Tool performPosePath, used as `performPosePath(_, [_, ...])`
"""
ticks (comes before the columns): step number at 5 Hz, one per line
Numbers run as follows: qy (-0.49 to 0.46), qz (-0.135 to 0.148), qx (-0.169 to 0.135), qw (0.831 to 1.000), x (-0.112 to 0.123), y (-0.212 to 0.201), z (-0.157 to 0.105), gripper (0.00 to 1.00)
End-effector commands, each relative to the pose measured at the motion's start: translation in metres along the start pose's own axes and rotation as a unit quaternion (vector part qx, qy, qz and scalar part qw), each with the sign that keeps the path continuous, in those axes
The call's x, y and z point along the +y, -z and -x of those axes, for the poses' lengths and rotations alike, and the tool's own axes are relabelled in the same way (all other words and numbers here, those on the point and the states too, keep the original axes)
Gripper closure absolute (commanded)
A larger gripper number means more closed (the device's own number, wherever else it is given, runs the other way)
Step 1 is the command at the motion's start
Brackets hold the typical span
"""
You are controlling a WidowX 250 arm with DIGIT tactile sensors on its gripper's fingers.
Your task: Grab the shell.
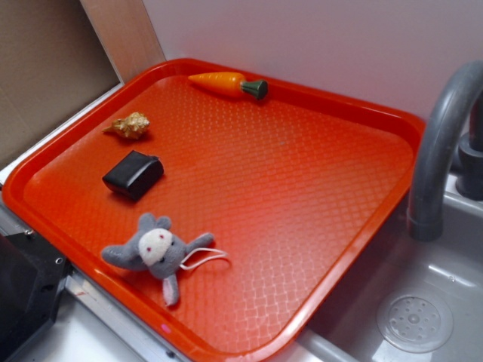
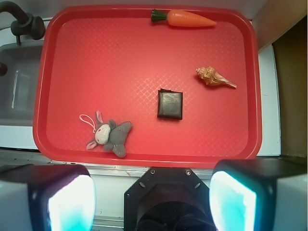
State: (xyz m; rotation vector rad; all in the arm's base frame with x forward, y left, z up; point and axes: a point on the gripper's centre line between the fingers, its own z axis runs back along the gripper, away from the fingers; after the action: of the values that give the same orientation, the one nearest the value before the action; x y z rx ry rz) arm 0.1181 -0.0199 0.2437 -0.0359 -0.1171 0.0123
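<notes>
Shell (image 2: pixel 214 77) lies on the red tray (image 2: pixel 144 48), near the tray's right edge in my wrist view, roughly midway along it. Long axis runs across the tray; pointed tip aims at that right edge, knobbly end toward the tray's middle. My tool (image 2: pixel 153 202) hangs off the tray's near edge, fingers (image 2: pixel 231 202) spread wide, holding and touching nothing. Count: one shell, one black block (image 2: pixel 170 105) just beside it, one toy carrot (image 2: pixel 185 19) at the far edge, one plush mouse (image 2: pixel 109 134) near the near-left corner.

shell (image 2: pixel 214 77) clear above, black block (image 2: pixel 170 105) near
</notes>
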Motion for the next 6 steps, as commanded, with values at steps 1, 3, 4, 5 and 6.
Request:
performPosePath(1, [0.000, 0.000, 0.000, 1.000, 0.000, 0.000, 0.000, 0.00])
performPosePath(3, [-0.253, 0.023, 0.002, 0.967, 0.030, 0.026, -0.067, 0.00])
performPosePath(4, [-0.371, 0.019, -0.015, 0.928, 0.053, 0.051, -0.090, 0.00])
performPosePath(5, [-0.485, 0.015, -0.015, 0.874, 0.085, 0.080, -0.106, 0.00])
performPosePath(6, [-0.587, -0.001, -0.044, 0.808, 0.114, 0.104, -0.110, 0.00])
